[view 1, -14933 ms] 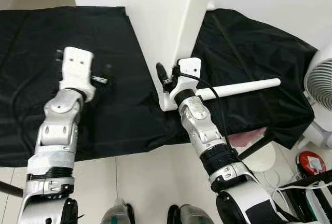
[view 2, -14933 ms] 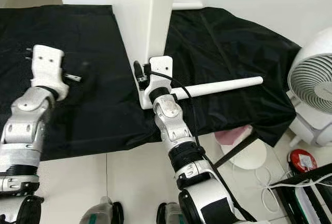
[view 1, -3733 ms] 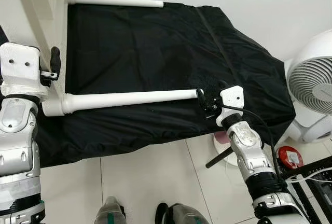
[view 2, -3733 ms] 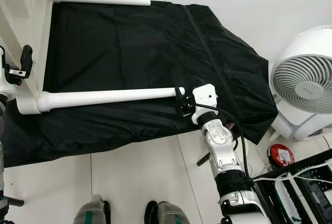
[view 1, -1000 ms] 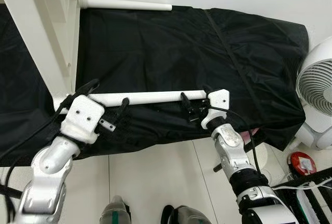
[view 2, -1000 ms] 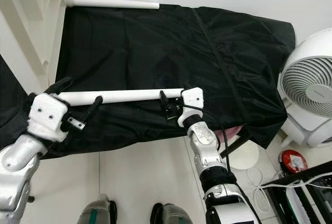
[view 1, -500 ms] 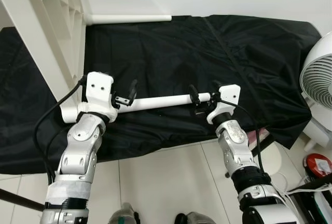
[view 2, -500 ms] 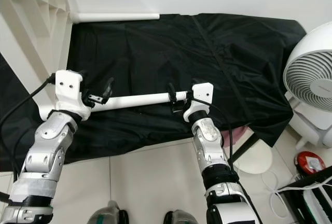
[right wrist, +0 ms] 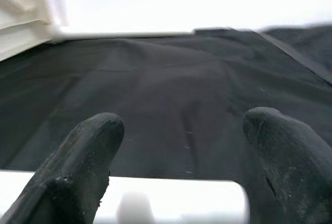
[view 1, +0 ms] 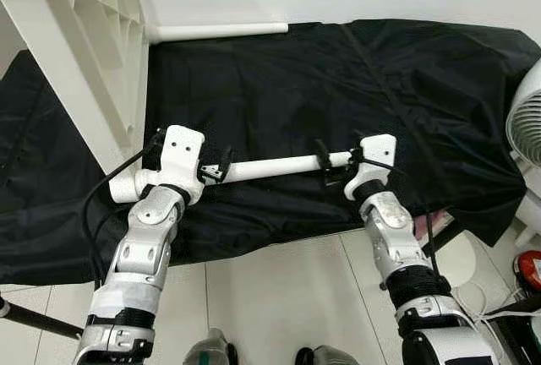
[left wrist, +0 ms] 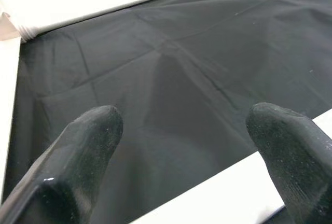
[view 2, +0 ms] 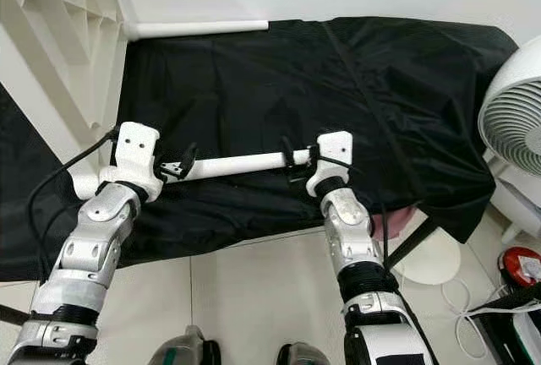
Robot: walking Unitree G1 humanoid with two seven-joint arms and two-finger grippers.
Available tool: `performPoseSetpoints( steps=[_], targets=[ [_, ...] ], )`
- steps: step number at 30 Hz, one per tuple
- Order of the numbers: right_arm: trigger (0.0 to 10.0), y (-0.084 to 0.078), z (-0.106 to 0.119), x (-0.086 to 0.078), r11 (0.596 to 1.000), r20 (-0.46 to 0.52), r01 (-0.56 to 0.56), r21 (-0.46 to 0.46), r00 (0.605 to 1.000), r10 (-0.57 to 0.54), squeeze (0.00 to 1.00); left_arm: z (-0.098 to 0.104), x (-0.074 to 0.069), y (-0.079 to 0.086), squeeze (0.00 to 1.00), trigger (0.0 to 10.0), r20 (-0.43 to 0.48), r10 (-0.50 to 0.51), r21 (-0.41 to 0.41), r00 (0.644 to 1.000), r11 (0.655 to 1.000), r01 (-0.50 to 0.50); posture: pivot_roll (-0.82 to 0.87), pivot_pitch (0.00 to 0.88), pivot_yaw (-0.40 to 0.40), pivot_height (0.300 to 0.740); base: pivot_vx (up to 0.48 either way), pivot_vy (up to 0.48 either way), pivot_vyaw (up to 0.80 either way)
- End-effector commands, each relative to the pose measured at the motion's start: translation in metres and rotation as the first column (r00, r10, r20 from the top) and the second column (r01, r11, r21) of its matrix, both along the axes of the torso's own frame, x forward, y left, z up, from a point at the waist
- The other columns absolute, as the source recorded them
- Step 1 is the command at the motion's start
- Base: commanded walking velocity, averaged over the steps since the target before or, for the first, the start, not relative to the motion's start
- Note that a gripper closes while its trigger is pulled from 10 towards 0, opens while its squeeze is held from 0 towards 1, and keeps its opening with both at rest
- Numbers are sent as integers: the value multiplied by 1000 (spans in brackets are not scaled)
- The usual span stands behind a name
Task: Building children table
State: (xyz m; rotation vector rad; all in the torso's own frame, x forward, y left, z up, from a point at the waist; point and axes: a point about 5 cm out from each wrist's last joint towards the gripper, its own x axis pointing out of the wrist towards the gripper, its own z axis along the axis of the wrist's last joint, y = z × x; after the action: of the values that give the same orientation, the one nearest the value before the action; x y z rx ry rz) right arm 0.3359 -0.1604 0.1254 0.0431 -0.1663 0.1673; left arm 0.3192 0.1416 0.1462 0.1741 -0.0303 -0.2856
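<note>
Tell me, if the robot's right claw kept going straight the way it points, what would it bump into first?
Probably the black cloth on the table, lying ahead of the right gripper. Past that it would likely meet the far table leg and wall. Depth is hard to judge.
</note>
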Motion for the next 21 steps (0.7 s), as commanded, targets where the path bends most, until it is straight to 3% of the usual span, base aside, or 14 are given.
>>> performPoseSetpoints(
  steps=[1,7,9,18,21],
  targets=[
    [10000,-1,0,0,999,-17,20,35,1000,-20,0,1,3,6,0,10000,12,89,19,996,996,-89,67,0,62,740,0,0,0],
    [10000,5,1,-3,1000,17,4,17,1000,-5,0,-3,7,12,0,10000,-48,100,-16,994,995,-101,52,0,91,740,0,0,0],
    [10000,7,2,-1,998,18,4,55,1000,-5,0,-6,5,12,0,10000,-66,72,-13,995,997,-73,50,1,98,740,0,0,0],
    [10000,3,4,-3,996,26,62,62,998,-64,0,-4,5,19,0,10000,-19,33,10,999,999,-33,48,15,48,740,0,0,0],
    [10000,-1,1,-10,997,24,54,54,998,-55,0,1,14,31,0,10000,2,89,-58,996,994,-89,60,18,30,740,0,0,0]
  ],
)
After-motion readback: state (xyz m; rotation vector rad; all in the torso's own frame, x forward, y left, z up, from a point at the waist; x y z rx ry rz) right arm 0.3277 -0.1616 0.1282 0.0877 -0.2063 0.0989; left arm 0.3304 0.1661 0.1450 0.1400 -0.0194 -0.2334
